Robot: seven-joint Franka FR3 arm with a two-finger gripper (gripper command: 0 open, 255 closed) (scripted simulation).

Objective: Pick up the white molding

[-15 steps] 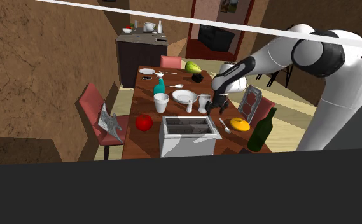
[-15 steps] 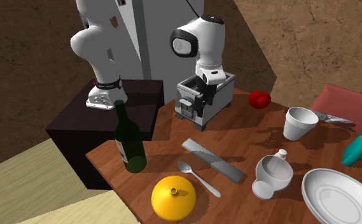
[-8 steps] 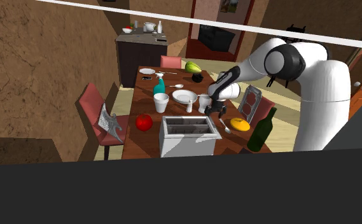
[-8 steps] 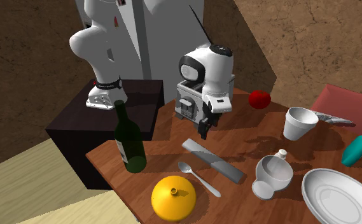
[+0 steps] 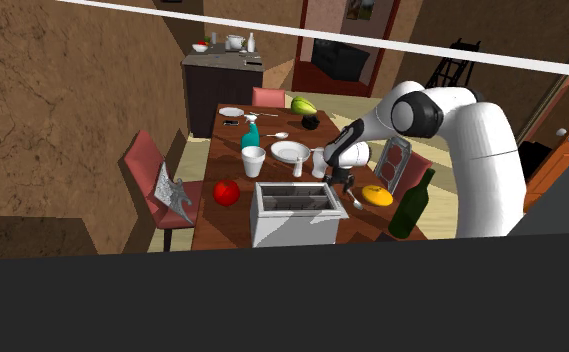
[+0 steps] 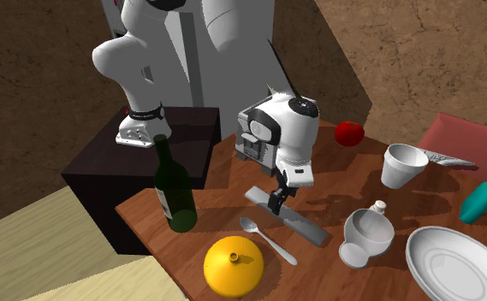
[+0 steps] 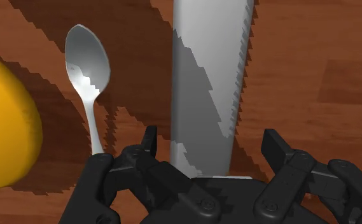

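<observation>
The molding point(image 6: 299, 222) is a long, flat, pale grey-white strip lying on the wooden table point(image 6: 335, 184), between the toaster and a white jug. My black gripper point(image 6: 276, 203) points down over the strip's end nearest the toaster. In the wrist view the gripper point(image 7: 211, 145) is open, with one finger on each side of the molding point(image 7: 208, 70) and a gap at both sides. The fingertips are close above the tabletop. In the shoulder view the gripper point(image 5: 339, 186) hangs just past the toaster's far corner.
A spoon point(image 6: 267, 239) and a yellow round fruit point(image 6: 233, 265) lie right beside the molding. A dark green bottle point(image 6: 173, 192) stands near the table edge. The toaster point(image 6: 252, 137), a white jug point(image 6: 368, 231), a cup point(image 6: 402, 165) and a plate point(image 6: 455, 261) surround the spot.
The gripper has moved away from above the toaster and come down to the table, ending astride the molding's end. The fingers stay apart. Nothing on the table has shifted.
</observation>
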